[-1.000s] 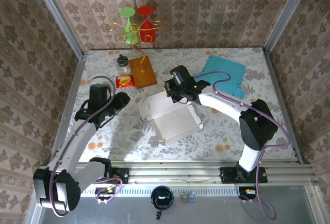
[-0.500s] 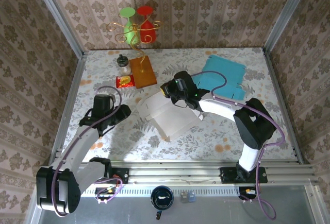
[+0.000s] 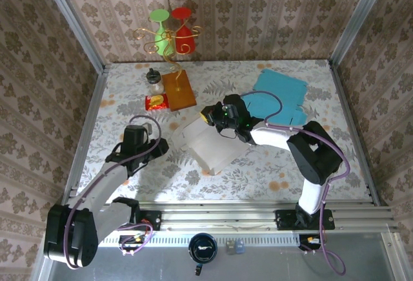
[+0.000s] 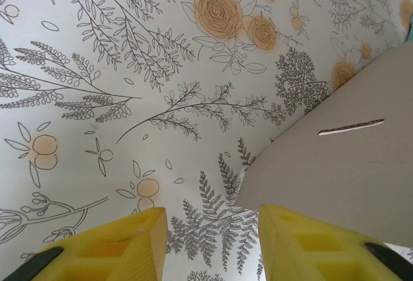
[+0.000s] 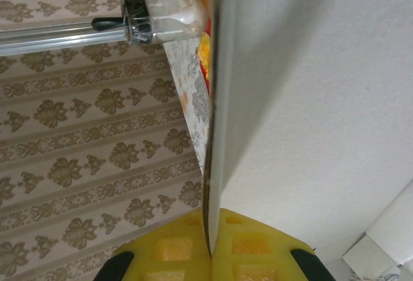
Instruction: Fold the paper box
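right jaws clenched on the paper box (image 3: 210, 148) edge — left jaws stand apart, released, just beside it.

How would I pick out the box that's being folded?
Look at the flowered table. Near its middle lies the paper box, one edge pinched in the right pincer. It is plain white, unlike the blue cardboard sheet beyond it.

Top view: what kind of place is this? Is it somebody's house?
Probably not a house: a robot test booth. Wallpaper panels stand in metal posts, and a left arm and a right arm are bolted to a rail.
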### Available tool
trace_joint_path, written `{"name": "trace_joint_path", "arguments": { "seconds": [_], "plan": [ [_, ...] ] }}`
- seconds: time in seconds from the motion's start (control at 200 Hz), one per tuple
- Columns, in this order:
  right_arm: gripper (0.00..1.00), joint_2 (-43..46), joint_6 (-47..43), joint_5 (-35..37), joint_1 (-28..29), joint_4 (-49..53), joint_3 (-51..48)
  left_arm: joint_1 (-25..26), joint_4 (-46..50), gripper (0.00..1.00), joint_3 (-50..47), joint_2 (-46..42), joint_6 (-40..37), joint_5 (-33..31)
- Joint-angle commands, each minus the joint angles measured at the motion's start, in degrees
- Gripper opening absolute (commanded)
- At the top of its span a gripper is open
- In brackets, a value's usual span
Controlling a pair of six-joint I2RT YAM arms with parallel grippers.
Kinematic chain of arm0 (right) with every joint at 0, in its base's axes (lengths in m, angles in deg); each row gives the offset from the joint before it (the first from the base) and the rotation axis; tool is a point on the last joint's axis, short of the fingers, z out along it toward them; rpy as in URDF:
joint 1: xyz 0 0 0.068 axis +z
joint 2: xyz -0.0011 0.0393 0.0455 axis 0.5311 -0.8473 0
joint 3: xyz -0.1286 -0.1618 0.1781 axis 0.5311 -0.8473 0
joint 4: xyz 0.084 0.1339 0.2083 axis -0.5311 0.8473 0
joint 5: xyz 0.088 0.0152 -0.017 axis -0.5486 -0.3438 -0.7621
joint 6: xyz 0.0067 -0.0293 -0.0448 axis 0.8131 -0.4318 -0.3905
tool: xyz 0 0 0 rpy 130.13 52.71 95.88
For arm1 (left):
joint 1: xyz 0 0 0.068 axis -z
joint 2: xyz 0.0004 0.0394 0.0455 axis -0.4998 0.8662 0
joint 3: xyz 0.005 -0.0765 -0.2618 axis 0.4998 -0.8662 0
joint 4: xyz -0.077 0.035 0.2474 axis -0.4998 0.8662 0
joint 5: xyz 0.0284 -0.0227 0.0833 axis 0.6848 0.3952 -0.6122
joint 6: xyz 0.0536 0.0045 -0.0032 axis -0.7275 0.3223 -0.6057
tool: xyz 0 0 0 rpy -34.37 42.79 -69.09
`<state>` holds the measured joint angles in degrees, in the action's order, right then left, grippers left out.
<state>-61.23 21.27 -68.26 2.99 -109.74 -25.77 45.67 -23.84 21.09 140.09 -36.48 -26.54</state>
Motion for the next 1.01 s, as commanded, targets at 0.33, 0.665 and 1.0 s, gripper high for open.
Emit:
{"name": "trace_joint_path", "arguments": {
  "seconds": [0.33,0.665,1.0],
  "plan": [
    [0.0,-2.0,-3.1,-4.3,-1.2,-6.7,-3.1,3.2,-17.4,0.42,-8.5,-2.5,-12.6,2.5],
    [0.0,-2.8,-2.5,-5.3,-1.3,-7.1,-2.4,4.5,-22.6,0.47,-9.8,-1.0,-18.2,3.4],
    [0.0,-3.1,-1.8,-5.6,-1.2,-7.4,-1.9,8.6,-23.0,0.44,-5.2,4.8,-24.5,2.4]
  ]
}}
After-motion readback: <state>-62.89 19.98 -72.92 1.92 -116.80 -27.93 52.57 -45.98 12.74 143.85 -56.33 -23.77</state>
